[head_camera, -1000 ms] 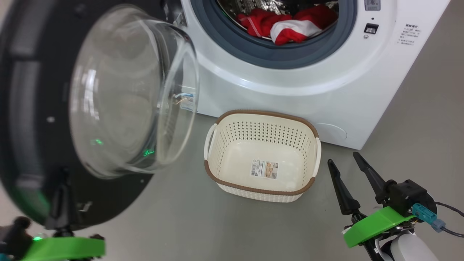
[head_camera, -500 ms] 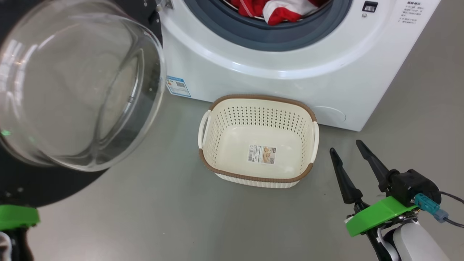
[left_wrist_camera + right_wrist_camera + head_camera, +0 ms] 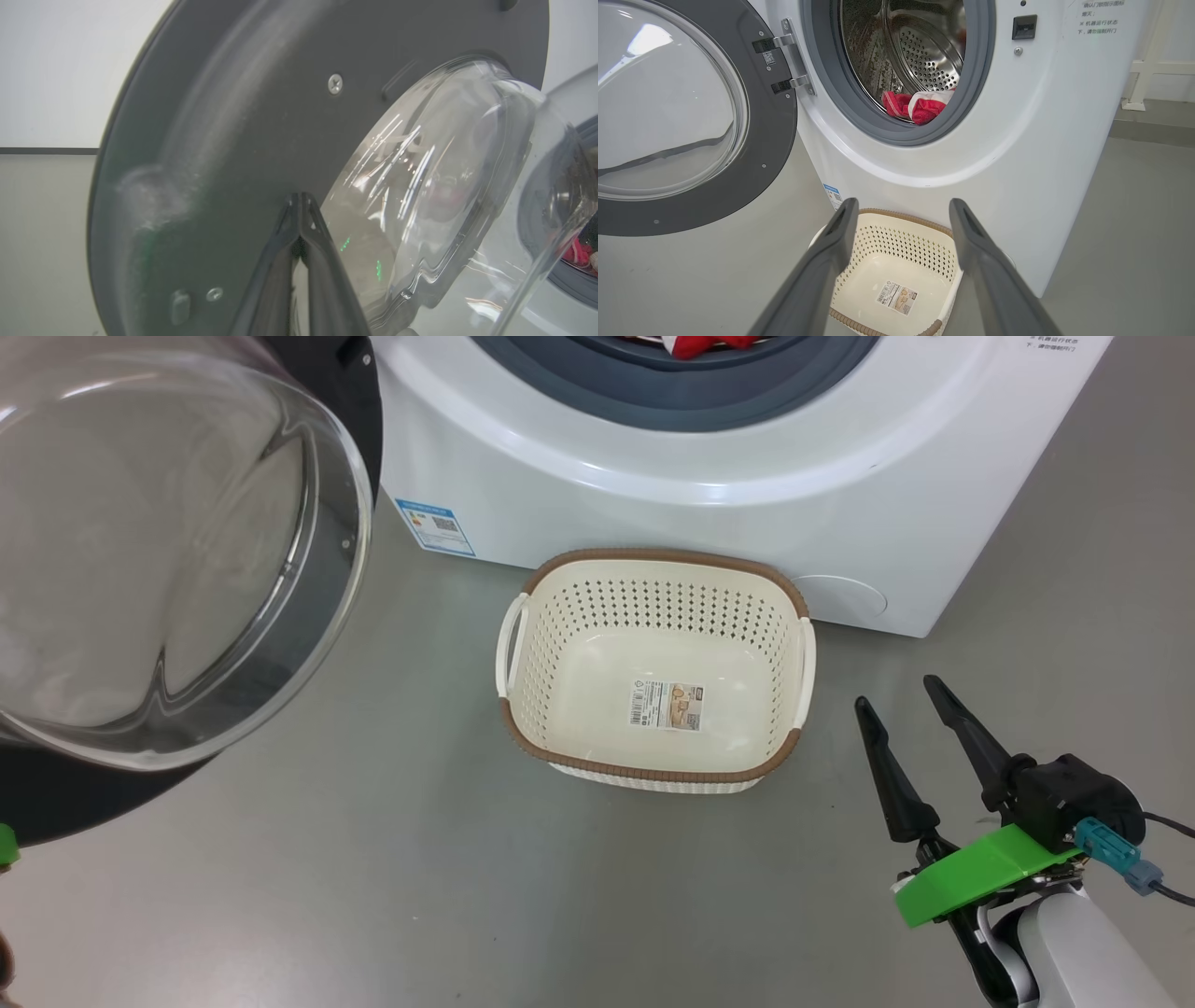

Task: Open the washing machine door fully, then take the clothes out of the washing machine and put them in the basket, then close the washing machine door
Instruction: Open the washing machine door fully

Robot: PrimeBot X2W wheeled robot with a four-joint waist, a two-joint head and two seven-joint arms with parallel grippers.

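Grey floor runs under everything we see. Our left gripper has its fingers pressed together, tips close before the dark grey inner frame of the washing machine door, which stands swung wide. Whether they touch it we cannot tell. Our right gripper hangs with fingers spread, holding nothing, just right of the basket. With a label on its bottom, that basket stands just before the washing machine. In the drum lie the clothes.
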